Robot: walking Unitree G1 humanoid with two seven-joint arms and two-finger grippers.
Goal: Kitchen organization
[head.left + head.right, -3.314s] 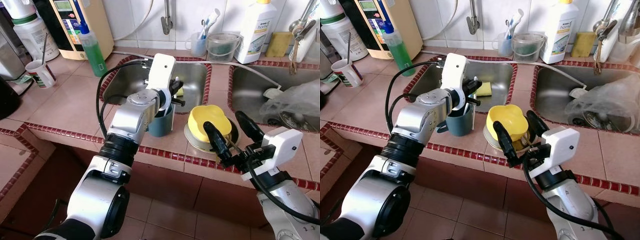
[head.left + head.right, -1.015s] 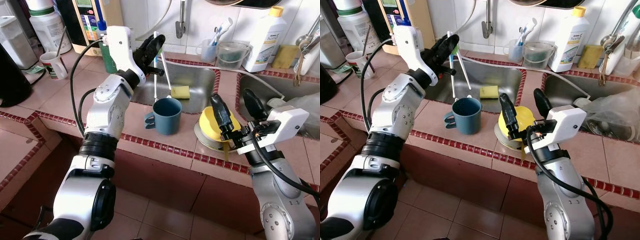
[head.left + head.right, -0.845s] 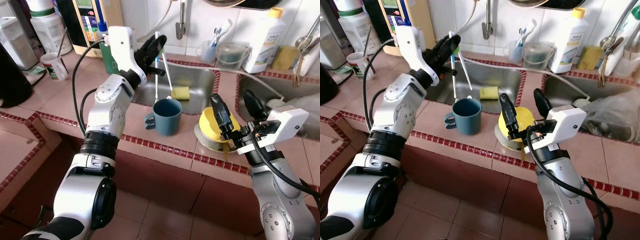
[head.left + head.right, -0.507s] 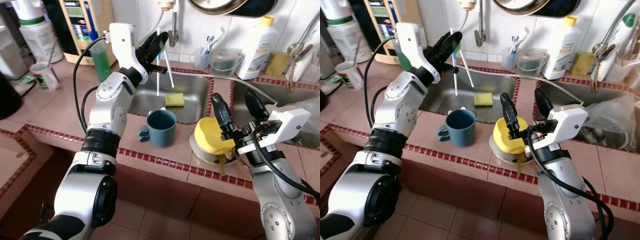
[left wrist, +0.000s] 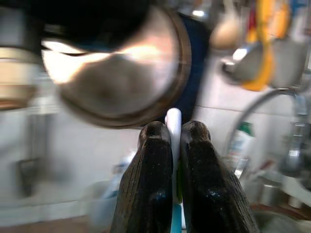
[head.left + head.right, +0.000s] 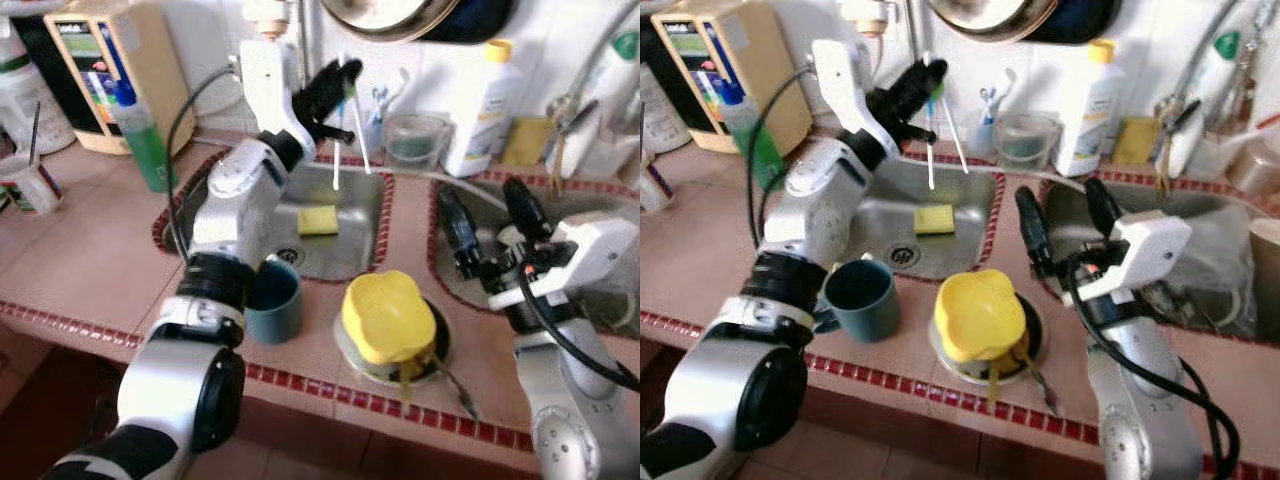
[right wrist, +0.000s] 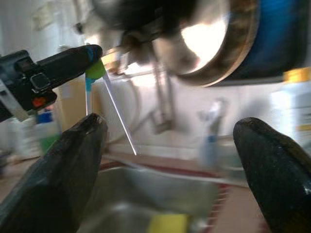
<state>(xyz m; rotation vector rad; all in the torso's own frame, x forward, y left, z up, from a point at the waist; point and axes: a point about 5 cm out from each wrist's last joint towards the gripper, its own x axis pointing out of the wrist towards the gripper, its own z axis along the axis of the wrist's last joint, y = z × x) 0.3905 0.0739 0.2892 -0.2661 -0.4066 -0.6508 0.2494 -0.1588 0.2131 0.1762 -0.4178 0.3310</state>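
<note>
- Left gripper (image 6: 340, 78) pinched on the utensils (image 6: 337, 150): white and blue-green handles clamped between pressed fingers (image 5: 154, 189); stems hanging down over the sink (image 6: 372, 250)
- Since a few seconds ago: utensils lifted out of the mug (image 6: 271, 298), carried up and back from the sink's near rim to above its far edge, close to the holder (image 6: 376, 112) behind the sink
- Mug now empty on the table (image 6: 90, 270), just in front of the sink's near rim
- Right gripper (image 6: 490, 222) spread wide and holding nothing; raised off the yellow bowl (image 6: 388, 316), now over the strip right of the sink
- Bowl sitting on its plate, in front of the sink; sponge (image 6: 318, 219) lying inside the sink
- Likely meaning: sorting half done; next, lowering the utensils into the holder, needing a steady, upright drop
</note>
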